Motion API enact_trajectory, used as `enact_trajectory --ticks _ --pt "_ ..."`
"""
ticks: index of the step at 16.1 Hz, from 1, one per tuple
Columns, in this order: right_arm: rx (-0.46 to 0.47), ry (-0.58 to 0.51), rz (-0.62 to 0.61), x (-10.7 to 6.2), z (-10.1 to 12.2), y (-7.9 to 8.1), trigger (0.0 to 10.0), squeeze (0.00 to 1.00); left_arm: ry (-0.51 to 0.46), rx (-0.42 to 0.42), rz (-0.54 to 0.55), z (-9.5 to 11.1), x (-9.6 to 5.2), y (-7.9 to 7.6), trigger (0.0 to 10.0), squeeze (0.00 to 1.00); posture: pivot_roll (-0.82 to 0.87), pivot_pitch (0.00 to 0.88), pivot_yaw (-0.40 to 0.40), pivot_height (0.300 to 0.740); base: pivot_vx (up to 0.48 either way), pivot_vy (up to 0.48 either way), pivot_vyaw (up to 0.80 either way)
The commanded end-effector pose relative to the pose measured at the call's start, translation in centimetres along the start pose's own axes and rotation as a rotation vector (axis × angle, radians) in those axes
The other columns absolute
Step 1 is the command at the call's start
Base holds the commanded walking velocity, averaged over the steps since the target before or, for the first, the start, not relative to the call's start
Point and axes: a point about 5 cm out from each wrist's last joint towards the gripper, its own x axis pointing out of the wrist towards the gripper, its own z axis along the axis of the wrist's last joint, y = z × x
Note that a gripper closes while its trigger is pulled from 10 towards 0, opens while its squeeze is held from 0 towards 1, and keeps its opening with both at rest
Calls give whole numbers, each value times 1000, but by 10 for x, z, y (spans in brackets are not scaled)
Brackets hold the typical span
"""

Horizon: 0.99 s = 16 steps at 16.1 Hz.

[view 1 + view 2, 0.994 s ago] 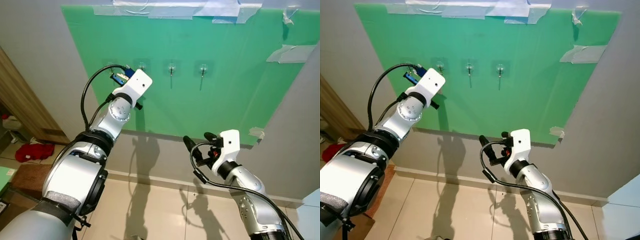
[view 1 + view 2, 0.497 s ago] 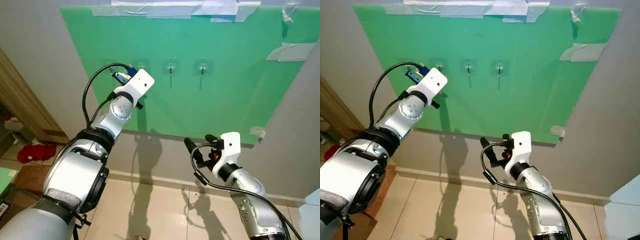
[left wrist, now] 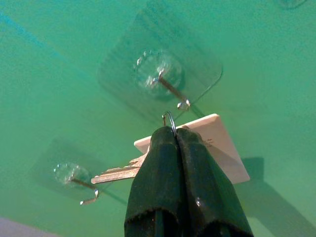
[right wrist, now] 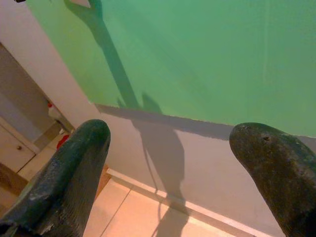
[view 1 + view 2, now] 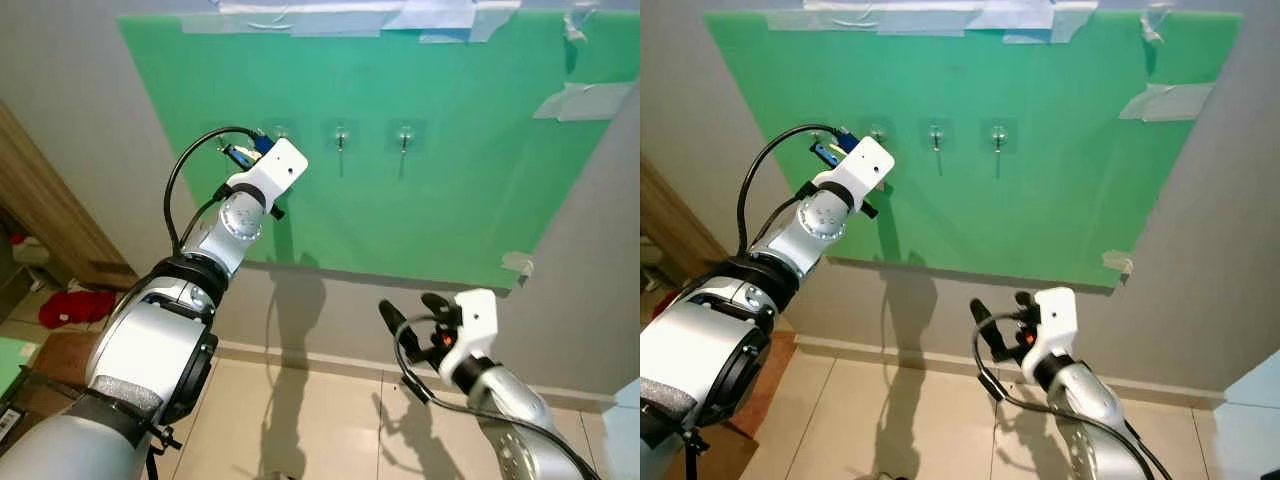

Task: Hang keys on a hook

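A green board [image 5: 450,200] on the wall carries a row of small metal hooks on clear pads [image 5: 341,138]. My left gripper [image 3: 175,131] is raised against the board at the leftmost pads and is shut on a key ring [image 3: 169,118] bearing a silver key [image 3: 116,173] and a white tag [image 3: 222,148]. The ring sits just under the tip of one hook [image 3: 171,91]; a second hook [image 3: 81,190] lies beside it. My right gripper [image 5: 412,312] hangs low in front of the wall, open, with nothing between its fingers [image 4: 64,182].
Strips of tape [image 5: 330,18] hold the board to the grey wall. A wooden door frame [image 5: 45,200] stands at the left with a red cloth [image 5: 68,305] on the floor by it. Beige tiles [image 5: 320,420] lie below.
My right arm has sunk lower and a little to the right, still open. The left gripper stays at the hooks with the keys, hardly moved.
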Motion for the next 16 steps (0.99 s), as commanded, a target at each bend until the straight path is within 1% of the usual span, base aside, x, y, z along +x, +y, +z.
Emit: enact_trajectory --ticks 1,7,13,16 --pt "4 -36 29 0 10 6 10000 0 0 23 12 6 3 10 0 0 -110 0 157 740 0 0 0" --pt "5 -26 37 -5 10 9 10000 0 -8 37 9 12 5 12 0 0 -116 0 172 740 0 0 0" --pt "19 -24 44 -3 9 15 10000 0 -10 77 -37 12 5 7 0 0 -112 0 180 740 0 0 0" --pt "24 -20 45 -3 8 16 10000 0 2 101 -66 9 4 3 0 0 -112 0 183 740 0 0 0"
